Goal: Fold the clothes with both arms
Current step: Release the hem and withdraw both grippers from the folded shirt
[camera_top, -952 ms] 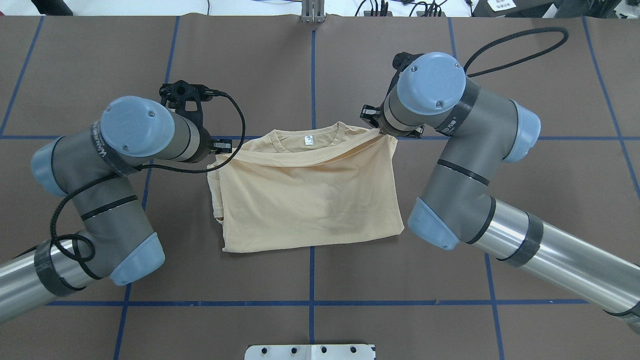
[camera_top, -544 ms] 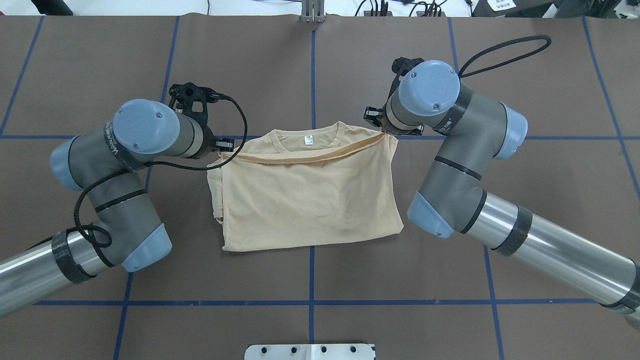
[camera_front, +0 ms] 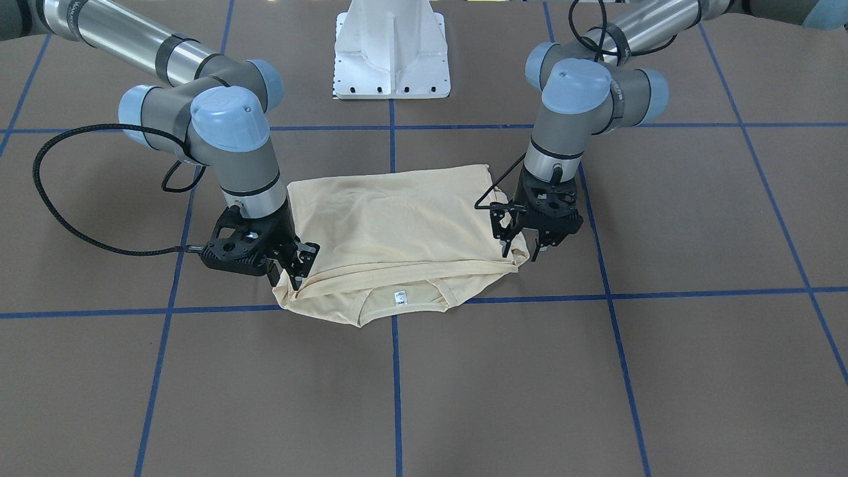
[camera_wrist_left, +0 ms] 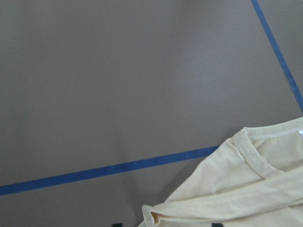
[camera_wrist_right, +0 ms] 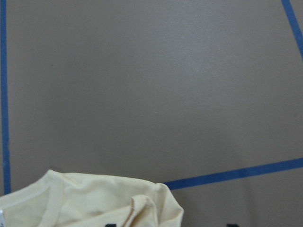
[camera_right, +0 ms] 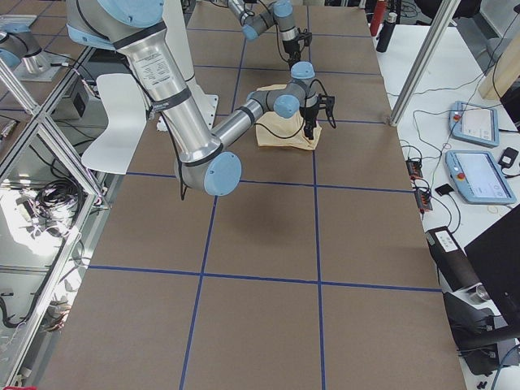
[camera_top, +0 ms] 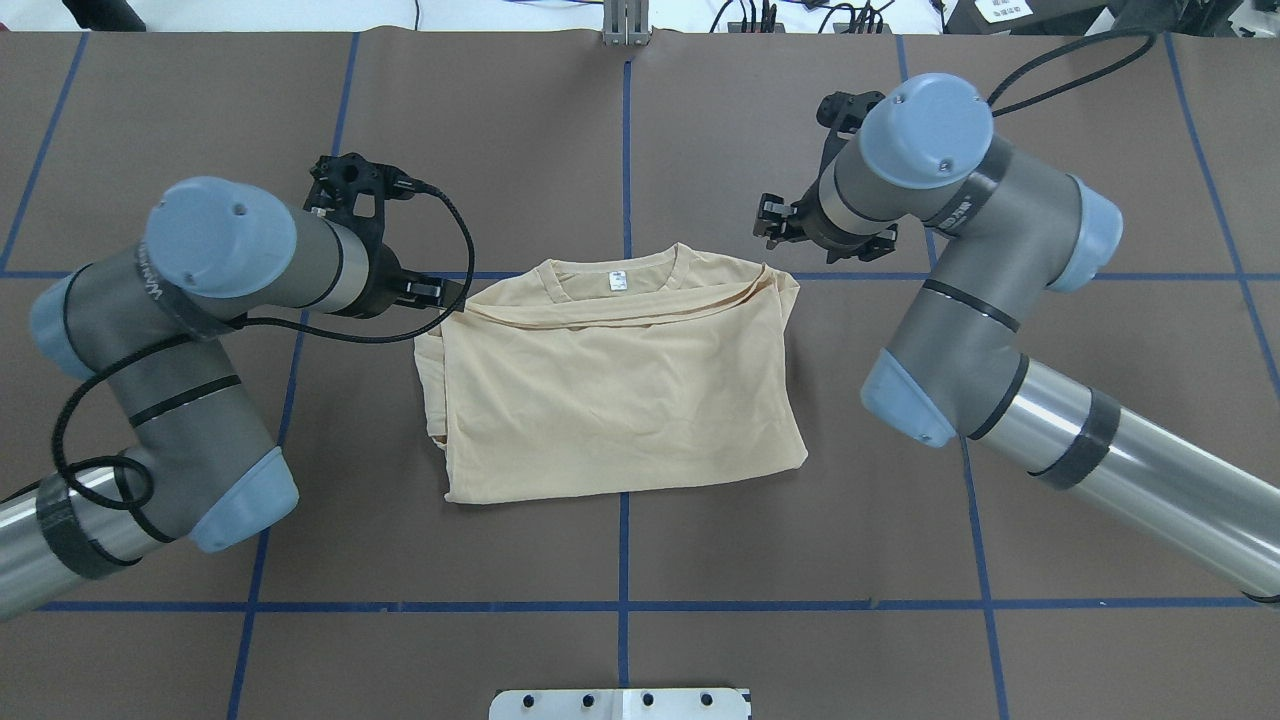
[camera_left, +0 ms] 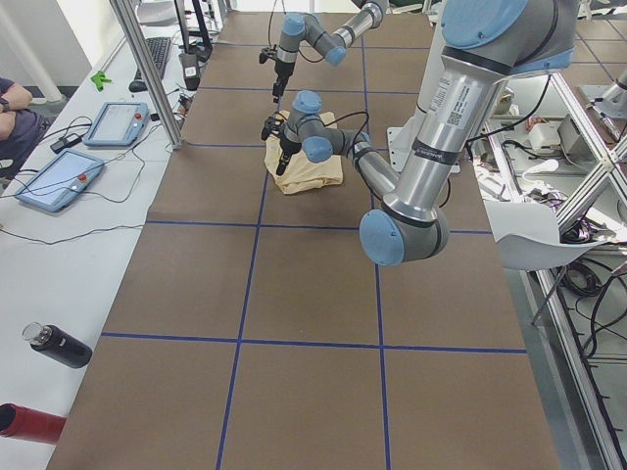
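Where the left gripper point(camera_front: 523, 246) hangs: jaws spread, pinching nothing; in its wrist view a corner of the pale cream thin fabric shirt point(camera_top: 620, 400) lies between the fingertips, the upper-left corner in the overhead frame.
Right gripper point(camera_front: 296, 264): jaws spread too, holding nothing, just off the shirt's upper-right corner, slightly farther from the cloth.
Shirt: folded into a wide rectangle at overhead centre, small white neck label point(camera_top: 617, 283) on its upper edge.
Key relation: cloth lies toward the overhead frame's bottom from both grippers, longer side running left-right between them.
Step, judged: fold laid; grippers free to withdraw.
Room: bare brown table mat point(camera_top: 500, 130) with blue tape lines point(camera_top: 800, 604) all round; white base plate point(camera_top: 620, 703) at bottom centre.
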You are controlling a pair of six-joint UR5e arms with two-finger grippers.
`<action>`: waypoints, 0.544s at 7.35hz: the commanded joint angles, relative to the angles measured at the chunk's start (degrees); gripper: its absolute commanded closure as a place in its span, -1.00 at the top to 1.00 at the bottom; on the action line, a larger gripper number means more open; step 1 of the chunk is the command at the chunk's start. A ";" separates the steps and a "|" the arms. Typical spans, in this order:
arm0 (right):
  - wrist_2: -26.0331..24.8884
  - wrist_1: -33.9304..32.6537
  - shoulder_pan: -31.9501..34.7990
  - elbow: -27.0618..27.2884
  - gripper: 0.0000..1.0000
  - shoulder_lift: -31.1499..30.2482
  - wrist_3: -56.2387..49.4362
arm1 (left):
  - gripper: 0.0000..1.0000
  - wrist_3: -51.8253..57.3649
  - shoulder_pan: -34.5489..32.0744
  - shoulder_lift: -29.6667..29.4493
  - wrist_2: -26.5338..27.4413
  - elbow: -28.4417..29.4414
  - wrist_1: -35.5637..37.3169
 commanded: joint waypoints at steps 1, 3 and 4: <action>1.49 0.10 1.97 5.47 1.00 -6.85 -5.52 | 1.00 -4.51 4.40 5.56 -1.26 -4.23 -1.51; 1.32 0.18 2.15 5.48 1.00 -6.96 -6.32 | 1.00 -13.66 11.35 5.83 -0.82 -3.80 -6.09; 1.15 0.18 2.24 5.48 1.00 -7.04 -6.32 | 0.99 -14.91 13.99 5.83 -0.65 -3.19 -6.10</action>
